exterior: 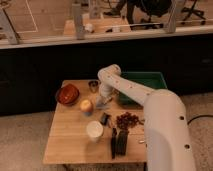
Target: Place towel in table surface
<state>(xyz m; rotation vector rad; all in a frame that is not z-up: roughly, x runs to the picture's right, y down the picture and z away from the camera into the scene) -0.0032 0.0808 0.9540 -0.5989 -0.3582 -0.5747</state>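
My gripper hangs down from the white arm's wrist over the middle of the wooden table, just right of an orange fruit. A small pale grey patch lies right under the gripper on the table. It may be the towel, but I cannot tell, nor whether the gripper touches it.
A green bin stands at the back right. A red bowl and a small metal cup are at the back left. In front are a white cup, a dark small object, a reddish-brown cluster and black items.
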